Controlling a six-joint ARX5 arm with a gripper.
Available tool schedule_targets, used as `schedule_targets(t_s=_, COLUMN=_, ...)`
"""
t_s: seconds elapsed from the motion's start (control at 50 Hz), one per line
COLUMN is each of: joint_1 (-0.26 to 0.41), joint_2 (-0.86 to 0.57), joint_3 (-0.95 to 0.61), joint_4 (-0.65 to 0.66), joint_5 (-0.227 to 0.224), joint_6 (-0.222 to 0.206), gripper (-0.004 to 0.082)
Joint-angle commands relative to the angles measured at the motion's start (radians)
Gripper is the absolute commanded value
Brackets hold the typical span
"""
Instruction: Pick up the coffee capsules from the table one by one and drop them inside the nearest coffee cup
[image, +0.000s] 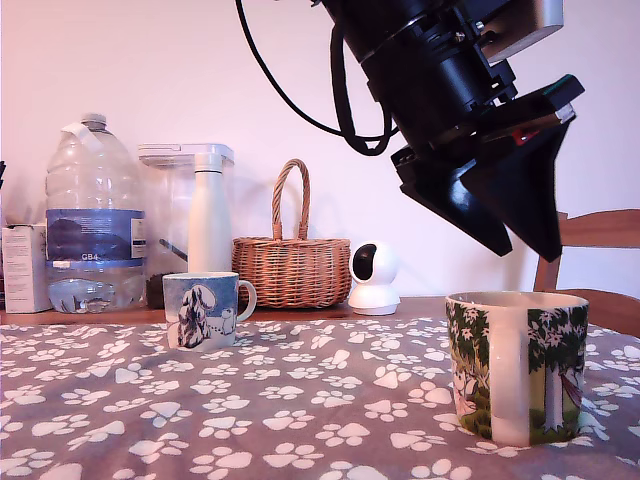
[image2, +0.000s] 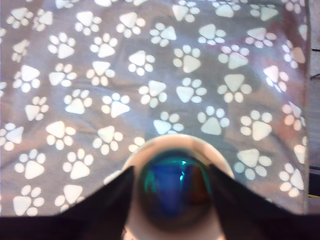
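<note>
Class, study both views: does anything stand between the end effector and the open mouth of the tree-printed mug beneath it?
Nothing visible does. The end effector hangs over the tree-printed mug with only air between. In the wrist view its mouth shows unobstructed between the fingers, a blue shape inside.

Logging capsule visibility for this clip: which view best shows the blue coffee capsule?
The wrist view. It looks straight down into the cream mug, where a blurred blue capsule shows between the gripper fingers, which are apart. The exterior view shows only the mug's outside wall; the capsule is hidden.

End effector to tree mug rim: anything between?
Nothing. The exterior view shows bare air between the end effector and the tree mug rim.
</note>
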Motion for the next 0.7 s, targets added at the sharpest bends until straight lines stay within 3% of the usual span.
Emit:
schedule_targets(t_s=0.0, joint_1=-0.005, joint_2=0.034, joint_3=-0.003, joint_4=0.009, joint_5=0.002, joint_6=-0.007, gripper=0.0641)
schedule_targets(t_s=0.12, joint_1=-0.005, joint_2=0.035, joint_3=-0.005, joint_4=0.021, joint_5=0.01, joint_6=-0.007, gripper=0.0632)
schedule_targets(t_s=0.22, joint_1=-0.004, joint_2=0.035, joint_3=-0.006, joint_4=0.037, joint_5=0.016, joint_6=-0.007, gripper=0.0558)
schedule_targets(t_s=0.3, joint_1=-0.002, joint_2=0.035, joint_3=-0.006, joint_4=0.054, joint_5=0.033, joint_6=-0.007, gripper=0.0405)
schedule_targets(t_s=0.38, joint_1=0.003, joint_2=0.032, joint_3=-0.007, joint_4=0.062, joint_5=0.065, joint_6=-0.008, gripper=0.0117)
schedule_targets(t_s=0.44, joint_1=0.009, joint_2=0.023, joint_3=-0.016, joint_4=0.075, joint_5=0.089, joint_6=-0.008, gripper=-0.0036)
schedule_targets(t_s=0.68, joint_1=0.042, joint_2=-0.091, joint_3=-0.145, joint_4=0.253, joint_5=0.087, joint_6=-0.07, gripper=-0.0021)
